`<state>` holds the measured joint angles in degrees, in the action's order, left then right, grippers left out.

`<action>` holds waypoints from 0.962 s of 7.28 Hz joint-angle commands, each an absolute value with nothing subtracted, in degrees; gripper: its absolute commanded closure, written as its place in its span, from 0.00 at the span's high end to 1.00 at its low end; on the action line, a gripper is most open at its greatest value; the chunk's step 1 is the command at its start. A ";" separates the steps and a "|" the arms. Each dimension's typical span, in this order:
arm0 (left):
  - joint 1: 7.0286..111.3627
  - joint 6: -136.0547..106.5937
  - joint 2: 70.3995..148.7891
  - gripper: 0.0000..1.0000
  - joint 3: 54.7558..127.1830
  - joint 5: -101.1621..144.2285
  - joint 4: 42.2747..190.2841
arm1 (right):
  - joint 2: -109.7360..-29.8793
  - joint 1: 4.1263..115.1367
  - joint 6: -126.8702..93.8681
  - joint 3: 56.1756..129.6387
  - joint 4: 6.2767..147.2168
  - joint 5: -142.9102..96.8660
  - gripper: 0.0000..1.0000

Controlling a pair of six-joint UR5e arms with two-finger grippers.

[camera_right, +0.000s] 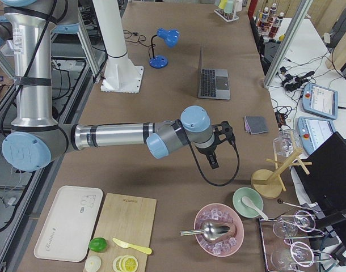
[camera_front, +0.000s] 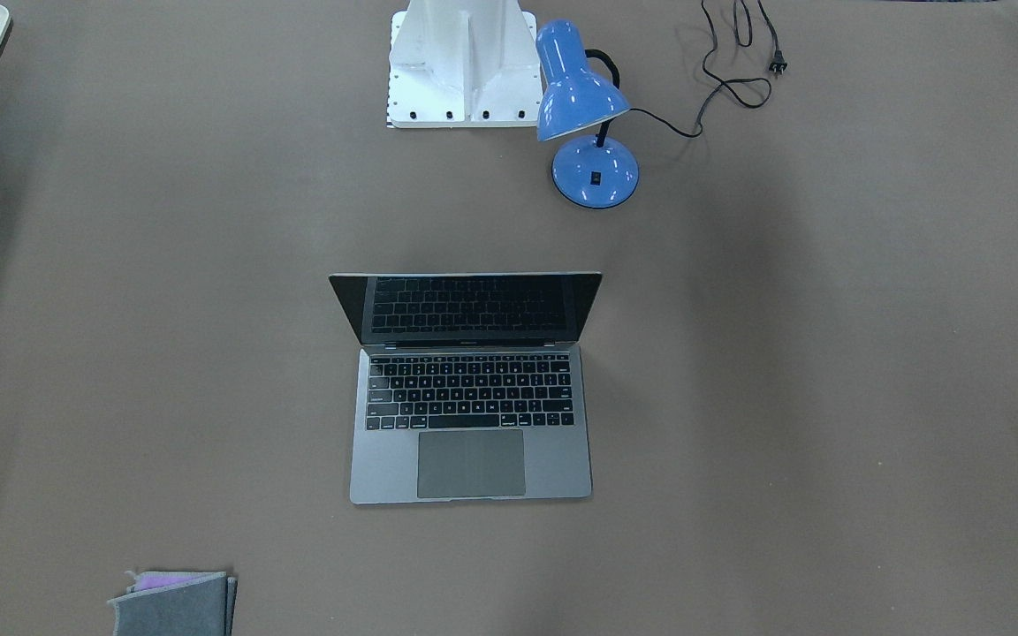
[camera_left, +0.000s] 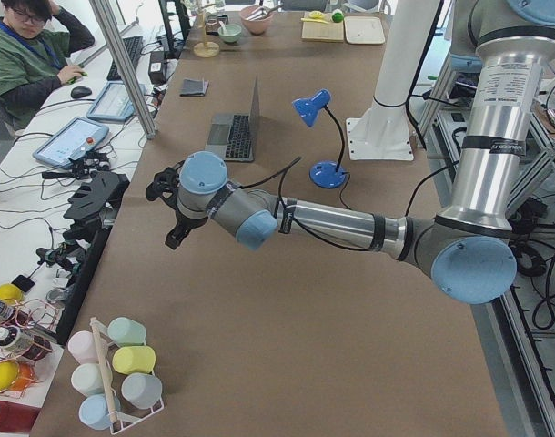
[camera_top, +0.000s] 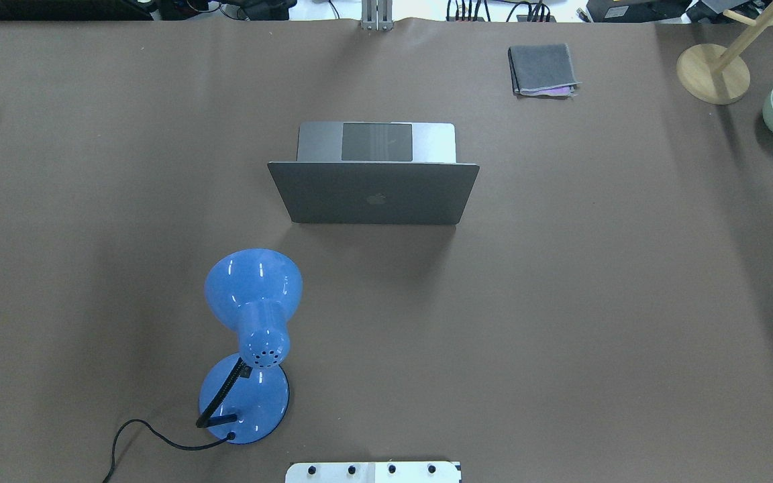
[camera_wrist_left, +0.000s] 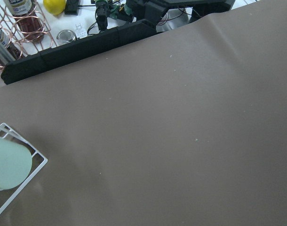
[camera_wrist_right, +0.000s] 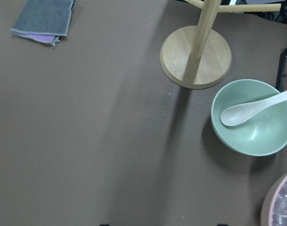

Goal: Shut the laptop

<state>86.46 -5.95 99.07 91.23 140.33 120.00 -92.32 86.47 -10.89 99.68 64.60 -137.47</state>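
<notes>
The laptop [camera_front: 471, 442] stands open in the middle of the table, its dark screen upright and its keyboard and trackpad facing away from the robot. Its silver lid with the apple logo [camera_top: 374, 194] faces the robot. It also shows in the left side view [camera_left: 237, 132] and the right side view [camera_right: 212, 82]. My left gripper [camera_left: 177, 235] hangs over bare table far to the laptop's left. My right gripper [camera_right: 212, 161] hangs far to its right, near the bowl. Neither shows in the overhead or front view, but both are open.
A blue desk lamp [camera_top: 252, 295] with a loose cord stands between the robot base [camera_front: 463, 62] and the laptop. A folded grey cloth [camera_top: 542, 69], a wooden stand [camera_wrist_right: 196, 56] and a green bowl with a spoon [camera_wrist_right: 252, 117] are to the right. A cup rack [camera_left: 114, 369] is far left.
</notes>
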 commanded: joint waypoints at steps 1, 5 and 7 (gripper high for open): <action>81.42 -17.59 100.98 0.97 91.32 139.84 124.94 | -92.29 81.41 -21.14 104.75 64.69 -136.33 0.75; 75.15 -31.97 103.27 0.00 94.03 139.48 130.25 | -91.67 67.35 -45.81 115.28 65.04 -126.66 0.02; 70.78 -43.53 103.53 0.00 99.38 139.40 130.25 | -91.76 60.58 -55.41 120.22 65.30 -121.75 0.00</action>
